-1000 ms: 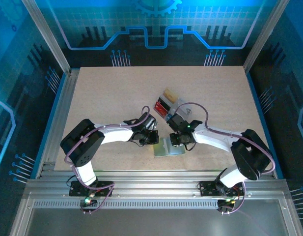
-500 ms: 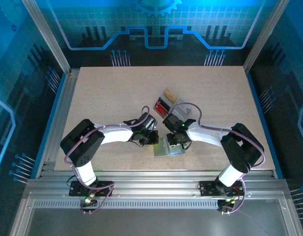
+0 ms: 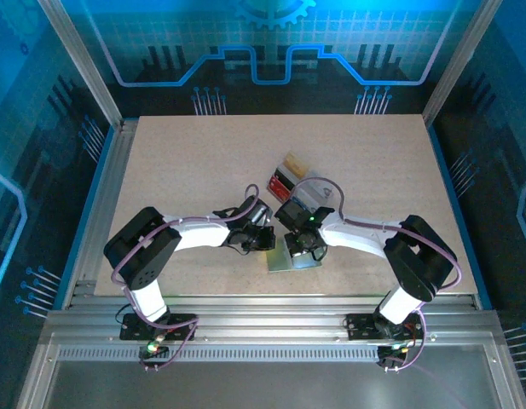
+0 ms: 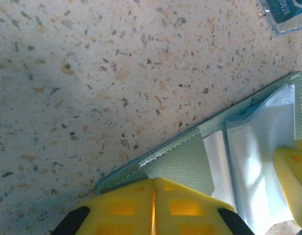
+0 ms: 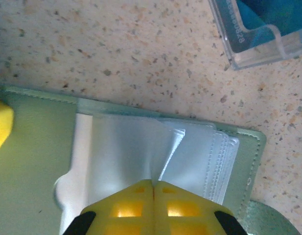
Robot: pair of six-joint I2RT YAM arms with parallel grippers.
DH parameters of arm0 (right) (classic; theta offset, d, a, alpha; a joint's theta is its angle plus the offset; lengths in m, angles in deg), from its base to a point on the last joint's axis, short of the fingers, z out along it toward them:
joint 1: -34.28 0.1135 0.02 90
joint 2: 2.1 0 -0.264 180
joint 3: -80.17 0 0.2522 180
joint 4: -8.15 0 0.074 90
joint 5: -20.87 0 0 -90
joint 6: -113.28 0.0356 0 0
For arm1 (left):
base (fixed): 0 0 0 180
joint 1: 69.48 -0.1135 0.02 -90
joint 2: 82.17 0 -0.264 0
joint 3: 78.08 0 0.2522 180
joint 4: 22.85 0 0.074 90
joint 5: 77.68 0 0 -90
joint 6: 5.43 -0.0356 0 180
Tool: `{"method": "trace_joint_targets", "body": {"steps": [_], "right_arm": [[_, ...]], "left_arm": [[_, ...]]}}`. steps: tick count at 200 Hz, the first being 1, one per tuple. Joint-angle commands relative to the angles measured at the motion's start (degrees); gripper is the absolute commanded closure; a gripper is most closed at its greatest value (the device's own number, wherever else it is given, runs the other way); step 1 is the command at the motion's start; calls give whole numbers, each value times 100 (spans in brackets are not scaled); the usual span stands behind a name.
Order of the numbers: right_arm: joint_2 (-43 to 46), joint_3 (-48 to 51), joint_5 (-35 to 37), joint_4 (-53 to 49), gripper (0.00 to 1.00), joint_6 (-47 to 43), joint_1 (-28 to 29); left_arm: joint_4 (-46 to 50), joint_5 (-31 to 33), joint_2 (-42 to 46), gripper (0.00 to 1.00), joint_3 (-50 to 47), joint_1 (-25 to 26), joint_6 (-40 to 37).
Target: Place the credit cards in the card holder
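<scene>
Lying open on the desk (image 3: 177, 170) beside the clear tray (image 5: 261, 51), the card holder (image 3: 286, 262) is pinched twice: left jaws clenched on its green flap (image 4: 182, 159), right jaws clenched on a clear sleeve (image 5: 136, 147).

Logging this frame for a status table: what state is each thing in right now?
card holder, lying open and flat.
clear sleeve, lifted, pinched by the right gripper.
left gripper, shut on the card holder's cover edge.
right gripper, shut on the clear sleeve.
credit cards, standing in the clear tray.
</scene>
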Motion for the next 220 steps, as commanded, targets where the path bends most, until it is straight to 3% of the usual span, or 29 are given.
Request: {"method": "trace_joint_targets", "body": {"steps": [1,33,94,154,170,220], "right_arm": [[24,-292,182,-405,100,-43,193],[102,-378,-383,-196,98,-76,240],[184,-202,-1457,398,72,-3,78],[215,104,-1885,816,70,124,-28],[269,212,-2041,943,63,131,-37],[356,402,-2247,1129,63,159,-157]], "left_arm": [[-24,-81,-287,92,-278,106,40],[-188,-42,-348,92,-338,168,182],[-408,-60,-287,92,-449,261,401],[-392,-86,-157,92,-492,263,458],[-381,-150,-71,91,-510,255,498],[-374,-397,373,88,-533,180,612]]}}
